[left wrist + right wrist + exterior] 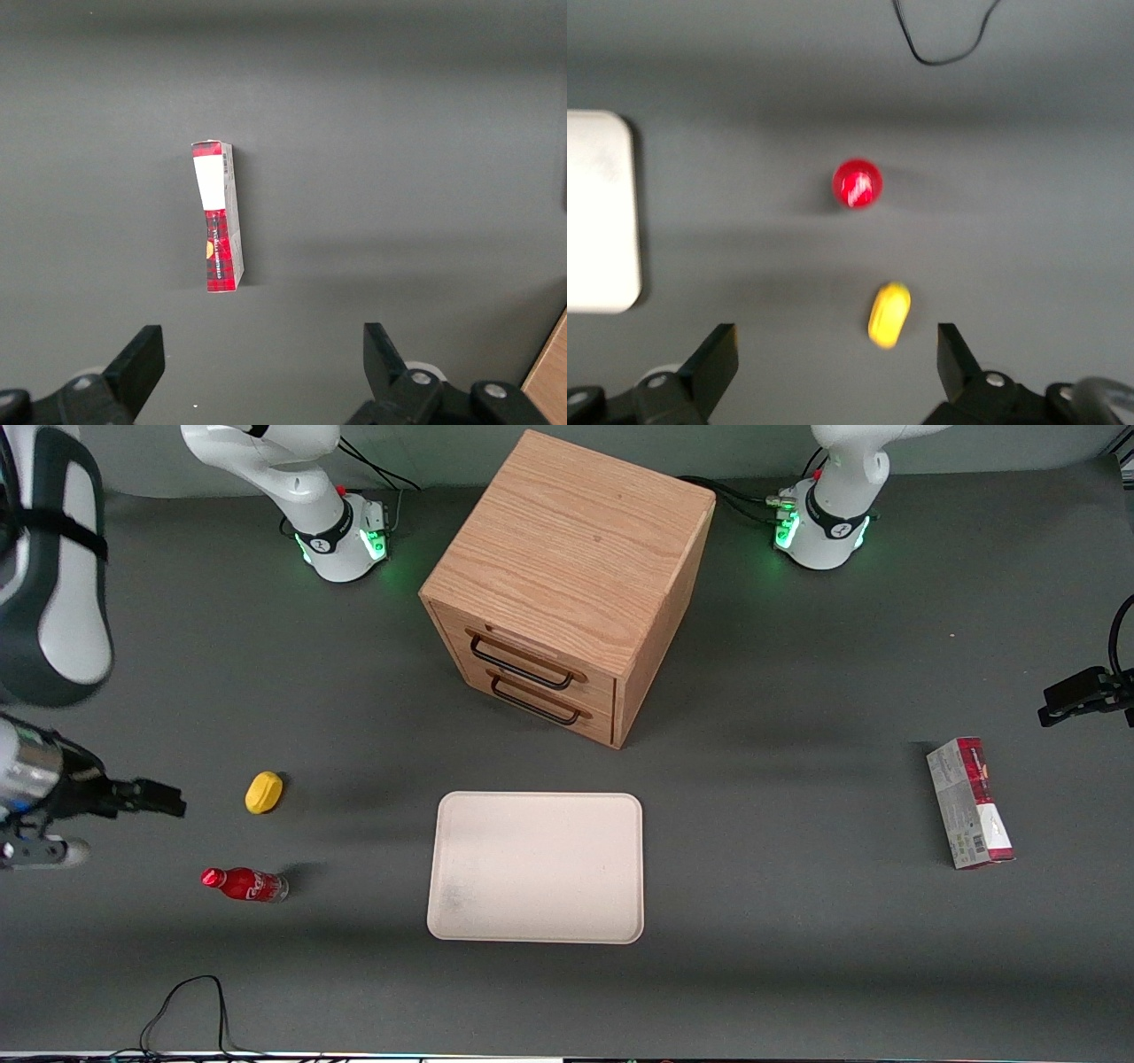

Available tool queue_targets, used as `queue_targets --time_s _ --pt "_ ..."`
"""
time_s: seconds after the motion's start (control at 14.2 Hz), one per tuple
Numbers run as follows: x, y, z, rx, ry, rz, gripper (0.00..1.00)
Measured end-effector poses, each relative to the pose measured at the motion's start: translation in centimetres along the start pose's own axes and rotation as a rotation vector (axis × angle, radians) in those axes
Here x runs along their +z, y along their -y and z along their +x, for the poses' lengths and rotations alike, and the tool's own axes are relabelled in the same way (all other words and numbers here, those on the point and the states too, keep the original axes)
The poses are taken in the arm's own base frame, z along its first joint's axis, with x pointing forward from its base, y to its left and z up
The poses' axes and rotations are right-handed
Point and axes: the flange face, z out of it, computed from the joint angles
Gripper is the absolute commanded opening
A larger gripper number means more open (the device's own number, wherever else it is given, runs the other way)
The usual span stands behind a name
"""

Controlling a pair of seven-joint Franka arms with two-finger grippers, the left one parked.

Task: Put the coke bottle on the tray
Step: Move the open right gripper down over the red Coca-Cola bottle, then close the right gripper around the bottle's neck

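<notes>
Both fingers (713, 363) of gripper (833, 367) apart (holding nothing) above coke bottle (858, 183).

**Surfaces and finishes on the bench**

The bench (797, 974) is a dark grey, matt sheet with no shine. The tray (535, 866) looks like cream-white plastic, smooth and dull, with a faint grey smudge near one corner. The coke bottle (245, 885) is glossy red with a shiny metallic-looking cap and a clear base. The yellow lump (264, 792) has a smooth, soft-sheen skin. The cabinet (567, 584) is pale wood with visible grain and thin dark metal handles. The carton (970, 803) is printed card, slightly glossy. The gripper (837, 363), with its fingers set wide apart high over the bench, is matt black plastic.
</notes>
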Motion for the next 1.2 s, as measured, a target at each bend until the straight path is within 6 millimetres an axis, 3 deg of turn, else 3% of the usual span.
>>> queue_targets --time_s 0.21,0.35,0.78,0.99,1.13,1.2 --pt "6.4 0.5 2.6 -0.015 -0.033 -0.017 0.99" --pt "9.3 0.2 3.5 -0.041 -0.040 -0.025 0.99" --pt "13.2 0.0 4.1 -0.067 -0.034 -0.022 0.95" --pt "14.0 0.0 4.1 -0.075 -0.027 -0.021 0.77" --pt "14.1 0.0 4.1 -0.091 -0.025 -0.022 0.55" --pt "14.1 -0.1 4.1 -0.098 -0.025 -0.022 0.40"
